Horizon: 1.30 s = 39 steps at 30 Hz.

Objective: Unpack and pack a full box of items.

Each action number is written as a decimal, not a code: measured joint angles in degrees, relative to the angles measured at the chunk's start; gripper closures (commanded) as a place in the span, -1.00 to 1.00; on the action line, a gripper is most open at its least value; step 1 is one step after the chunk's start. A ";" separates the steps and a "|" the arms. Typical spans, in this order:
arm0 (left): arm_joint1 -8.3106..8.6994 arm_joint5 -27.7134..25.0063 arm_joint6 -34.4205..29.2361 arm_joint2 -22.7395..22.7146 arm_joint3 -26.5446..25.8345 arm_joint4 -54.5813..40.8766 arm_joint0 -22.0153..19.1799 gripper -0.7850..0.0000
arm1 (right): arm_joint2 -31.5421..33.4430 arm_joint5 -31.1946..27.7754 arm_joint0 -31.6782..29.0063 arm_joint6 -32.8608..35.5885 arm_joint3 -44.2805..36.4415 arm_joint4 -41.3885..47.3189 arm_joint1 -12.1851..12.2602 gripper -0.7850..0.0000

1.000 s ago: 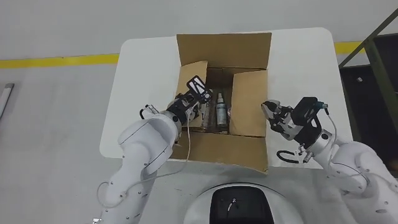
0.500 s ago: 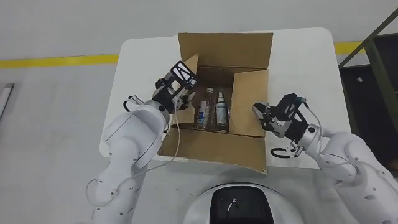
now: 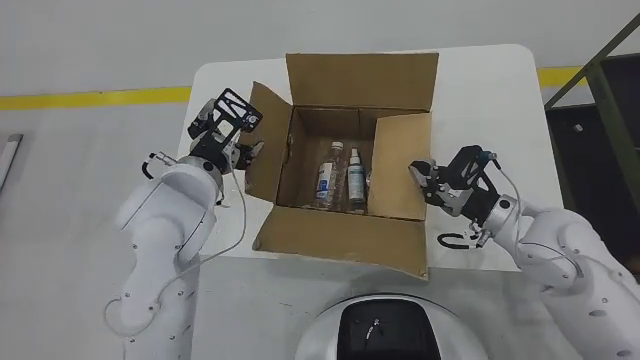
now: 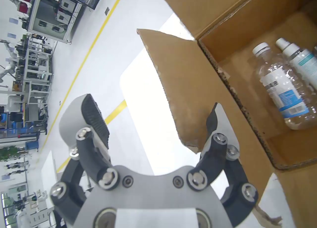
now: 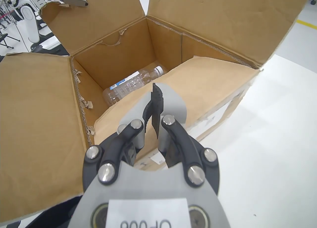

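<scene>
The open cardboard box [image 3: 360, 80] stands mid-table. Inside lie a clear water bottle [image 3: 325, 176] and a white spray bottle [image 3: 355, 178], also seen as clear bottle [image 4: 279, 87] and spray bottle [image 4: 299, 63]. My left gripper [image 3: 243, 145] is open at the box's left flap [image 3: 268, 145]; the flap's corner [image 4: 188, 125] lies between the fingers, against one pad. My right gripper [image 5: 154, 105] is shut with nothing in it, hovering over the right flap [image 5: 198, 82], which is folded inward. The clear bottle [image 5: 131, 85] peeks out beyond that flap.
The white table [image 3: 480, 90] has bare room right of the box and a narrower strip on the left. The back flap [image 5: 223, 8] stands up and the front flap [image 3: 340, 235] hangs outward. A dark metal frame [image 3: 600, 100] stands off the table's right side.
My left gripper has come out of the box and moved left, and the left flap has swung outward with it. The right gripper shifted slightly toward the right flap.
</scene>
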 measured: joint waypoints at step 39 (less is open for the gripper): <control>-1.70 14.25 8.62 9.68 -4.97 -23.16 -5.12 -1.00 | 11.30 10.79 -10.25 -15.01 -5.06 -0.51 0.26 1.00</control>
